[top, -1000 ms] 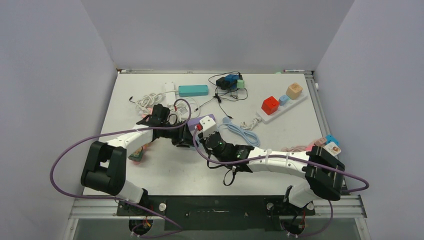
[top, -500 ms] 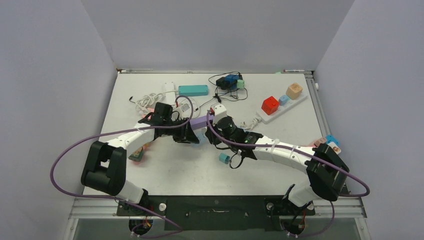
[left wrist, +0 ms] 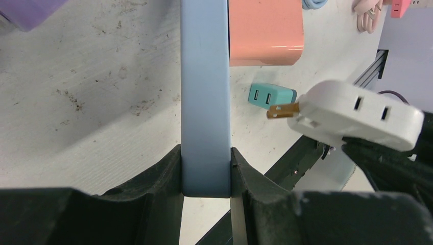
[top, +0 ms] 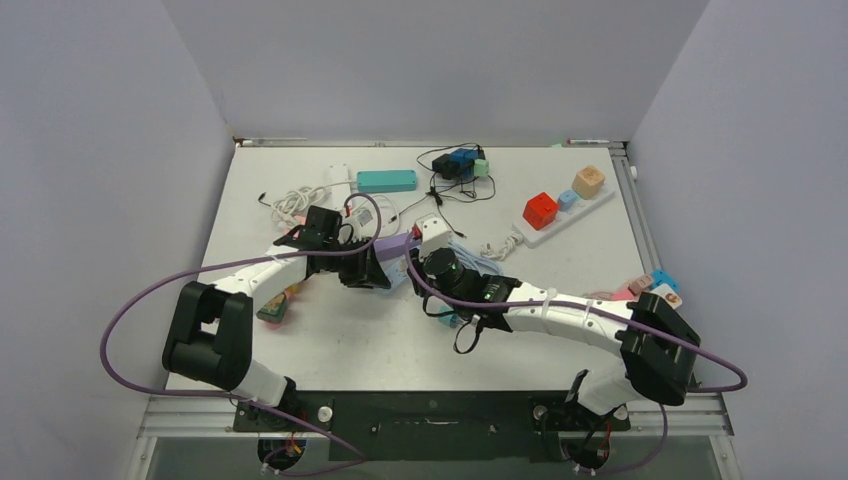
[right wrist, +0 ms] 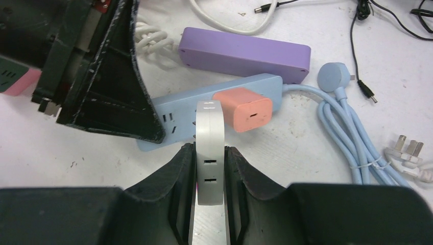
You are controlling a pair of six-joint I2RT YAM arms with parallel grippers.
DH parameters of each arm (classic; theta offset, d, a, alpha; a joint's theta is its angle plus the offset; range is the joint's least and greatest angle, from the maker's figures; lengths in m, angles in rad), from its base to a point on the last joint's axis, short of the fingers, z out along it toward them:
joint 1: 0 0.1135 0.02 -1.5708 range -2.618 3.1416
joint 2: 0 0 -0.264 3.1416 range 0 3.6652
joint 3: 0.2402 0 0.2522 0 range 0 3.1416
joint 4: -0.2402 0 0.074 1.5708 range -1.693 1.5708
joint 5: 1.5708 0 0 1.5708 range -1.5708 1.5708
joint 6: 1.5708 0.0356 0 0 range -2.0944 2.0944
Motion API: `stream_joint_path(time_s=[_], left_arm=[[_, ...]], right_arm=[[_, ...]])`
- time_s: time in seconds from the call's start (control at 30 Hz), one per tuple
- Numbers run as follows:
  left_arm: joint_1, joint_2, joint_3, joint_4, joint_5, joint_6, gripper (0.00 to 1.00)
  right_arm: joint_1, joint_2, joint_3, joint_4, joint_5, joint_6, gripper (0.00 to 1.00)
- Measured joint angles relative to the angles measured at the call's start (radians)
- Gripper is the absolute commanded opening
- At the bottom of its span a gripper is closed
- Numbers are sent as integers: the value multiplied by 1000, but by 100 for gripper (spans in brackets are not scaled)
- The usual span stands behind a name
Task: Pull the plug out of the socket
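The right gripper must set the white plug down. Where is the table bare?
Bare: the near table edge, between the arm bases, and behind the white power strip. Crowded: the middle, around the light-blue power strip and lilac strip.

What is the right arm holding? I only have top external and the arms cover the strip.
Observer: A white plug, clamped edge-on between the right jaws.
Operator: Is it out of the socket?
Observer: Yes. The left wrist view shows its brass prong bare in the air, beside the light-blue strip and not touching it.
Operator: Is the strip held down?
Observer: The left jaws are shut across one end of it; a salmon plug sits in the strip near the cord end.
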State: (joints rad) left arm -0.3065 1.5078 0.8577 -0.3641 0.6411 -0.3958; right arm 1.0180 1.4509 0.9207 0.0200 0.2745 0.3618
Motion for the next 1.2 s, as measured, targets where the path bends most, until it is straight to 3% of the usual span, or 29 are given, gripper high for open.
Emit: stream_joint_path(time_s=[0.4, 0.8, 1.2], left_arm=[[10, 0, 0, -5, -5, 1, 0], [32, 0, 0, -8, -8, 4, 0], [32, -11, 0, -18, -16, 8, 0]], right_arm=[[16, -14, 11, -54, 21, 13, 5], [-34, -198, -121, -170, -197, 90, 5], [-11, -177, -252, -175, -337, 191, 5]])
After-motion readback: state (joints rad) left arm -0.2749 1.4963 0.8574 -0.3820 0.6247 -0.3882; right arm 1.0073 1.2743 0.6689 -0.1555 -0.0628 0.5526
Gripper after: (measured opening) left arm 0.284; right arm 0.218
